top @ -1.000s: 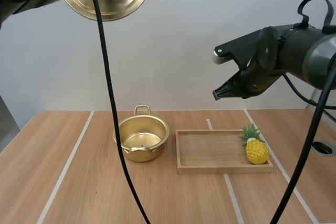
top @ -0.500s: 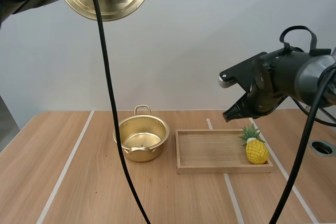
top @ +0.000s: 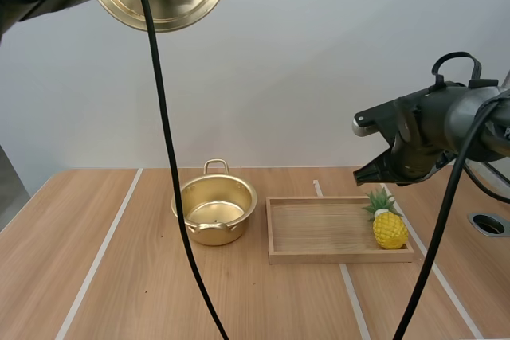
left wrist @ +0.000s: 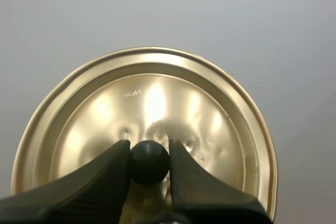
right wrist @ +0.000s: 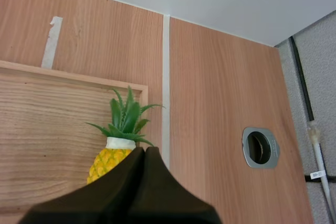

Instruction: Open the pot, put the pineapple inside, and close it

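A wooden tray (top: pixel 319 228) sits flat on the pale wood bench (top: pixel 119 292). White tape lines (top: pixel 102 254) stripe the bench: one well left of the tray, one passing under it, one just right. Farther right, a metal-ringed hole (right wrist: pixel 260 147).

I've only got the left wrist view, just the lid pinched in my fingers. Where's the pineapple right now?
Observer: The pineapple sits at the right end of the wooden tray.
Operator: Is the pot open?
Observer: Yes, the pot stands left of the tray without the lid, nothing in it.
Operator: And my right gripper?
Observer: The right gripper hovers above the pineapple, fingers shut.
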Available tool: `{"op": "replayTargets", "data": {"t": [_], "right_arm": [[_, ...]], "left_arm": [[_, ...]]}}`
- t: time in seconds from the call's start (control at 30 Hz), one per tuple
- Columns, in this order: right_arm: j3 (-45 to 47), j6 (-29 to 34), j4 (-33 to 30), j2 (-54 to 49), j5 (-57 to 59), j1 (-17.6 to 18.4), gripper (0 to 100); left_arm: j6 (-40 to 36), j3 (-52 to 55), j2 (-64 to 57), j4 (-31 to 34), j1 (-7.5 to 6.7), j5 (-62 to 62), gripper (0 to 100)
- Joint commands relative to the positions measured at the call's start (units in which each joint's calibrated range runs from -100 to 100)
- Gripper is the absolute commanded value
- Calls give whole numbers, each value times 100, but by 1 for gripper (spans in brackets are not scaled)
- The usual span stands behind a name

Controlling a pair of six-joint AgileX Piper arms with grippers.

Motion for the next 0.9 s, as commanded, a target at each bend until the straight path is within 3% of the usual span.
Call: {"op": "replayTargets", "data": {"t": [0.0, 0.43, 0.63, 0.87], "right_arm": [[24, 29, 139, 132, -138, -70, 0], [24, 340, 138, 412, -205, -105, 0], [24, 340, 388, 412, -205, -334, 0], [24, 192, 658, 706, -223, -336, 0]], "left_arm": [[-42, -50, -32, -47, -17, -132, 0], [-42, -50, -32, -47, -17, -132, 0], [-42, -50, -32, -47, -17, -132, 0], [-42, -50, -32, -47, -17, -132, 0]]}}
